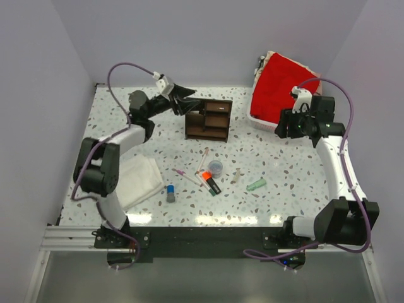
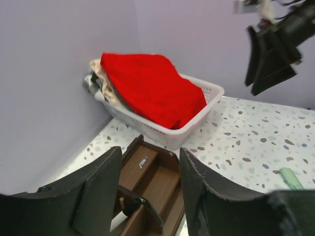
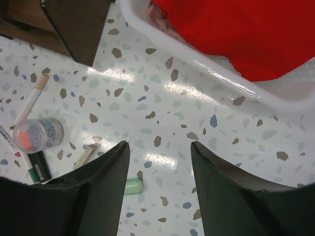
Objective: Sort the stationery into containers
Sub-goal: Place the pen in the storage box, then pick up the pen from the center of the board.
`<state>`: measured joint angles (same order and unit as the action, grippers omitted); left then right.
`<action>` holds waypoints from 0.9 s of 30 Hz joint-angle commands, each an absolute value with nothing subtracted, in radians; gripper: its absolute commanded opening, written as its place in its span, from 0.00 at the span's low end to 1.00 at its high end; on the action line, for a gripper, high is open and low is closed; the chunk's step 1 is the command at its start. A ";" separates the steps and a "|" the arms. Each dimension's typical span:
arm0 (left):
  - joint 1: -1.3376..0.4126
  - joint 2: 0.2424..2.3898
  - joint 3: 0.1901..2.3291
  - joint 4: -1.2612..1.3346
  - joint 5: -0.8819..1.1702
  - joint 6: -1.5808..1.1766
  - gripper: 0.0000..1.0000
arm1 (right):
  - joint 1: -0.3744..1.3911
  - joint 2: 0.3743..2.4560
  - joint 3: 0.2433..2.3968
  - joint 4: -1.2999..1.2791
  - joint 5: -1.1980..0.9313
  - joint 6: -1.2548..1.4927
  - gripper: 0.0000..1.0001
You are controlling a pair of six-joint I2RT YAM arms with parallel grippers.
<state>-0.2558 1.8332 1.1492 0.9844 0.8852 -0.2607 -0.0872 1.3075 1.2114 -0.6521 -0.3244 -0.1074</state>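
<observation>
Stationery [image 1: 210,182] lies midway on the desk [image 1: 290,167]; the green cap [image 1: 255,185] sits nearest the right end effector [image 3: 158,147], parted and empty, while the left end effector [image 2: 150,152] hovers parted over the organizer [image 1: 214,118].

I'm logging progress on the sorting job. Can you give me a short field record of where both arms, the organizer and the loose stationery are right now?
left gripper: open, empty, above the wooden organizer
right gripper: open, empty, over the table beside the white basket
in organizer: one dark-tipped pale item, kind unclear
loose on table: round pot, highlighter, mint-green piece, blue-capped stick, thin pens
also on table: white cloth, near the left arm
</observation>
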 commanded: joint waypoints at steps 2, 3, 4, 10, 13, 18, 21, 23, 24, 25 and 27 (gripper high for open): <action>-0.265 1.415 1.037 0.386 0.977 0.174 0.60 | 0.076 1.258 1.175 -0.663 -0.356 -0.224 0.57; -0.273 1.340 1.031 0.115 0.977 0.269 0.61 | 0.157 1.250 1.167 -0.669 -0.353 -0.265 0.57; -0.281 1.309 1.025 -0.020 0.971 0.467 0.61 | 0.190 1.243 1.151 -0.673 -0.354 -0.279 0.57; -0.298 1.235 0.971 -0.661 0.789 1.033 0.62 | 0.273 1.238 1.143 -0.698 -0.354 -0.291 0.57; -0.302 1.291 0.971 -0.807 0.746 1.191 0.61 | 0.276 1.241 1.158 -0.696 -0.351 -0.284 0.57; -0.362 1.443 1.020 -0.802 0.638 1.066 0.54 | 0.275 1.217 1.155 -0.680 -0.357 -0.253 0.57; -0.347 1.470 1.061 -0.796 0.664 0.956 0.57 | 0.314 1.221 1.166 -0.686 -0.371 -0.236 0.57; -0.296 1.422 1.049 -0.722 0.709 0.856 0.67 | 0.401 1.245 1.202 -0.690 -0.316 -0.239 0.57; -0.276 1.404 1.040 -0.691 0.715 0.816 0.67 | 0.428 1.264 1.219 -0.693 -0.304 -0.242 0.57; -0.246 1.381 1.019 -0.657 0.701 0.734 0.68 | 0.451 1.320 1.264 -0.695 -0.290 -0.239 0.57; -0.224 1.306 0.987 -0.505 0.632 0.622 0.70 | 0.508 1.385 1.310 -0.700 -0.284 -0.218 0.56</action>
